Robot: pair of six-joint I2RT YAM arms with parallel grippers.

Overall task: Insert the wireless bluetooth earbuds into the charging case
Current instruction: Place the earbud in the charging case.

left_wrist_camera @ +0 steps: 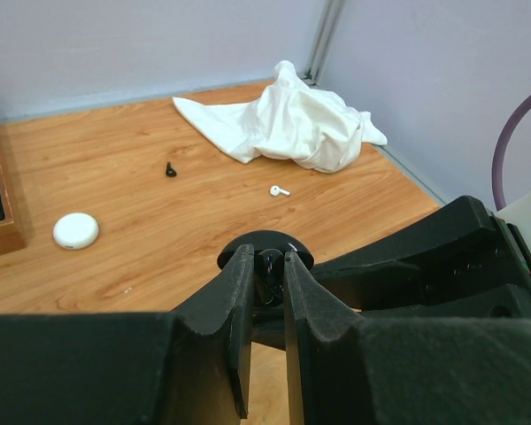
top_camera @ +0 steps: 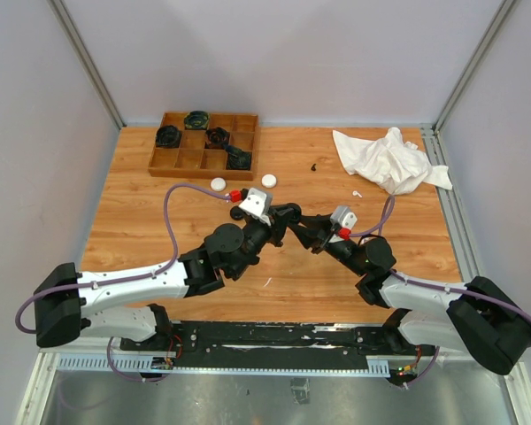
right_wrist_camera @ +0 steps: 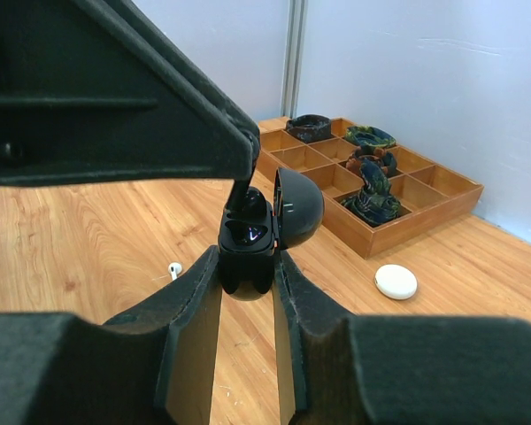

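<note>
2 arms (top_camera: 124, 283) in white shells with black joints, purple cables (top_camera: 165, 221), red caps (top_camera: 235, 194) seemingly at the wrists, matte black wedge-shaped fingers (left_wrist_camera: 221, 319)

Both arms reach forward from the near-edge bases, forearms angled inward, wrists converging tip to tip. The left claw (top_camera: 286, 220) has its fingers nearly together, pinching a black earbud (left_wrist_camera: 271, 264). The right claw (right_wrist_camera: 248, 270) has its fingers clamped on the open charging case (right_wrist_camera: 294, 209).
</note>
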